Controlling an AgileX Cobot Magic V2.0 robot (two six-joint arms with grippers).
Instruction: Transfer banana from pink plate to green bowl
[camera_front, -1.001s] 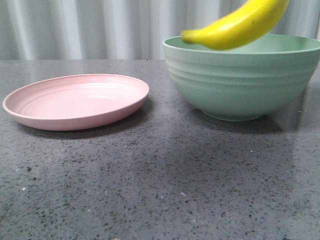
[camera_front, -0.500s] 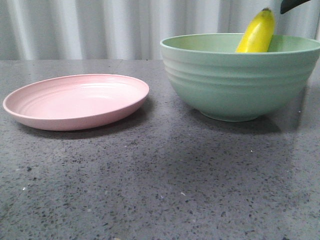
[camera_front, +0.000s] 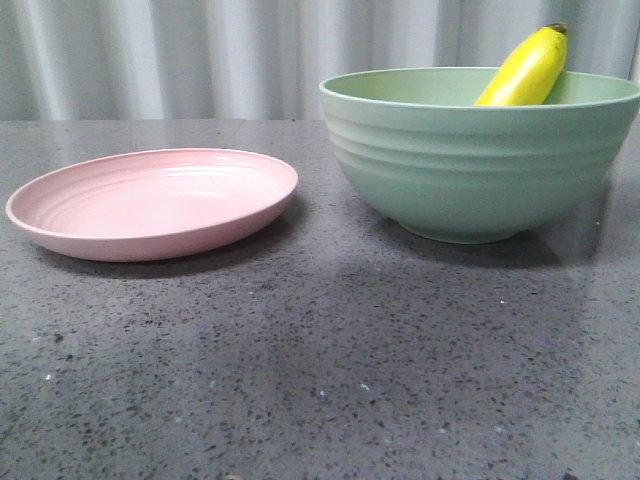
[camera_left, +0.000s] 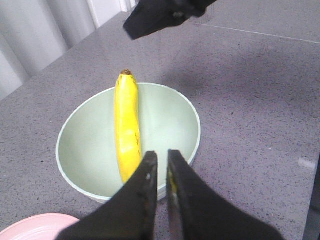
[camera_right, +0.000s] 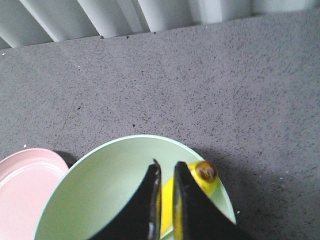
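The yellow banana (camera_front: 525, 70) lies inside the green bowl (camera_front: 470, 170), leaning on the far right rim with its dark tip sticking up. The pink plate (camera_front: 150, 205) sits empty to the bowl's left. Neither gripper shows in the front view. In the left wrist view my left gripper (camera_left: 161, 153) hangs above the bowl's near rim (camera_left: 192, 115) with its jaws almost together and empty, the banana (camera_left: 127, 125) below. My right gripper (camera_right: 167, 164) hovers over the banana's tip (camera_right: 205, 175), jaws nearly together and empty; it also shows in the left wrist view (camera_left: 160, 17).
The grey speckled tabletop (camera_front: 320, 360) stretches in front of both dishes. A pale corrugated wall (camera_front: 200, 50) stands behind the table. The plate's edge shows in the left wrist view (camera_left: 40, 227) and the right wrist view (camera_right: 20, 185).
The banana was held in the air over the bowl a second ago, then dropped in. It has since tilted to lean right on the rim. The dark gripper tip has left the front view.
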